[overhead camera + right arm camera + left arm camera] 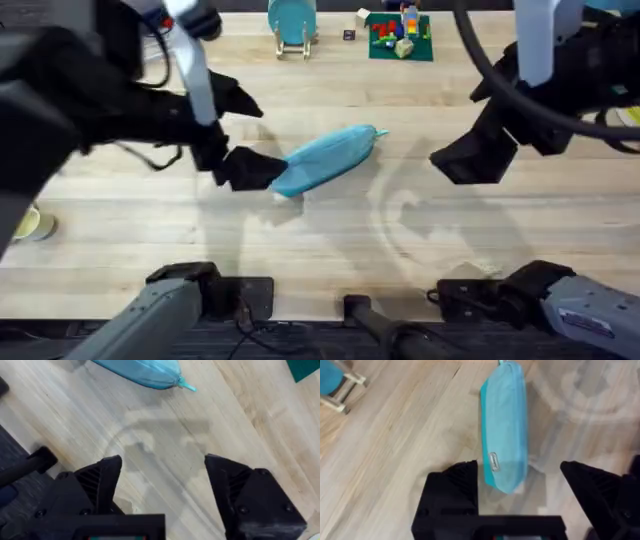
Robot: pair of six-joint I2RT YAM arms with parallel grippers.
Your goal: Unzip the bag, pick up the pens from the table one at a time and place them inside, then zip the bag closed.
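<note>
Left gripper [250, 168]: fingers spread apart, holding nothing. Sits at the left end of the bag [328, 158], well above the table [330, 240]. In the left wrist view the gripper [520, 480] straddles the bag's [504, 430] near end, one finger [455, 490] just beside the fabric, the other finger [592, 487] apart from it; neither touches it.

Right gripper [470, 160]: fingers spread apart, holding nothing. Hangs over bare table to the right of the bag, well apart from it. In the right wrist view the gripper [162, 485] has wood grain [240, 425] between its fingers, with the bag's [140, 370] pull-tab end beyond.

Bag: light blue, elongated, lying flat near the table's middle, slanted from near-left to far-right. Pull tab [379, 131] at the far-right end. A small label [494, 462] shows on the fabric near the left gripper. Whether the zipper is open or closed cannot be told.

Far edge of table: teal disc on a wooden stand [292, 25], a green board with small coloured pieces [400, 35].

Left edge of table: a small round object [35, 225].
</note>
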